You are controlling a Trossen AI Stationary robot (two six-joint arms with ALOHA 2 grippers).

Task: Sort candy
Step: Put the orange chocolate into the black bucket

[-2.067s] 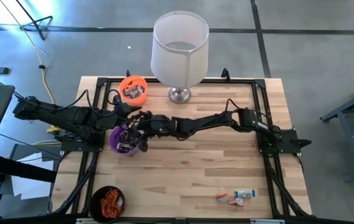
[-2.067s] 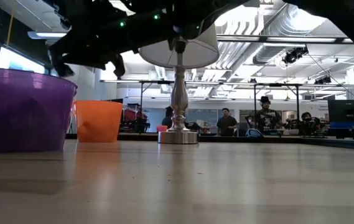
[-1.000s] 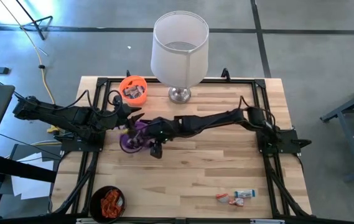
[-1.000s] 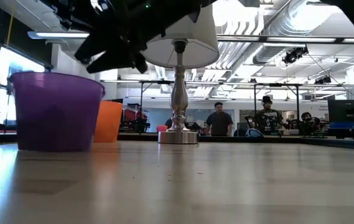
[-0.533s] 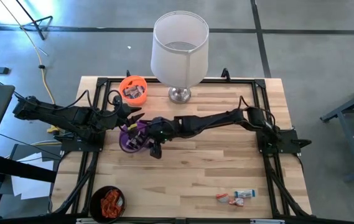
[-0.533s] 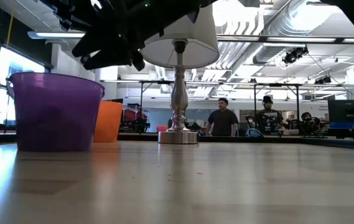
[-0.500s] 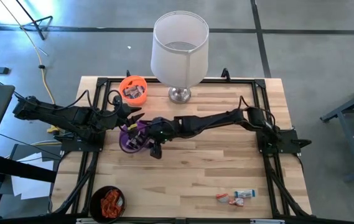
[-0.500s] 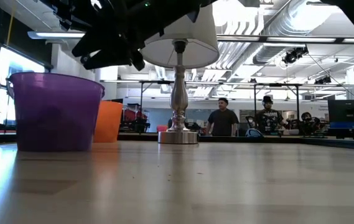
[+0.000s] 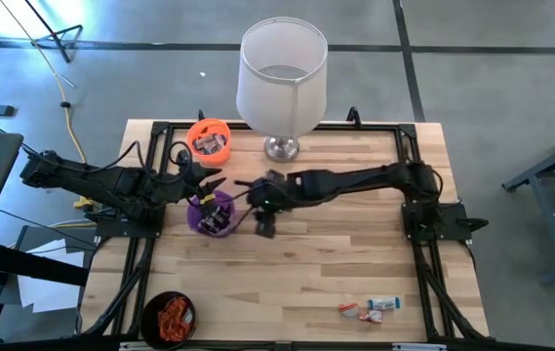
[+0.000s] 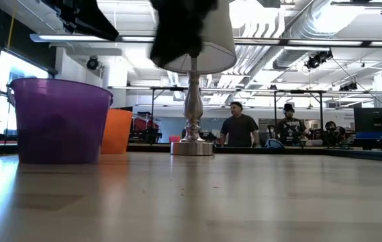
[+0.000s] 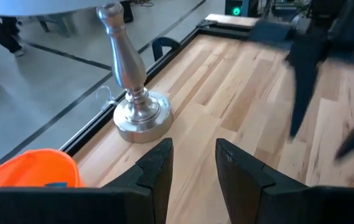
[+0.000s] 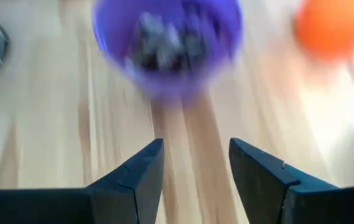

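The right claw (image 9: 265, 226) hung open and empty just at three o'clock of the purple cup (image 9: 209, 214), its two fingers (image 12: 130, 180) set well apart with only bare wood between them. The left claw (image 9: 214, 181) waited at the cup's twelve o'clock edge, its fingers (image 11: 155, 168) narrowly parted around nothing. Dark-wrapped candy (image 12: 167, 46) lay inside the purple cup; more sat in the orange cup (image 9: 209, 138) toward eleven o'clock and in the black cup (image 9: 169, 317) at seven o'clock of the surface (image 9: 336, 263). Three loose sweets (image 9: 371, 308) lay close together near five o'clock, well apart from both claws. A shift of the purple cup looked finished, so the step in hand was probably a reach for those loose sweets. Doing it well would mean lifting clear of the cup rim and the lamp (image 9: 282, 83) first, then coming down over one sweet alone, fingers straddling its short side, so its neighbours were not nudged.
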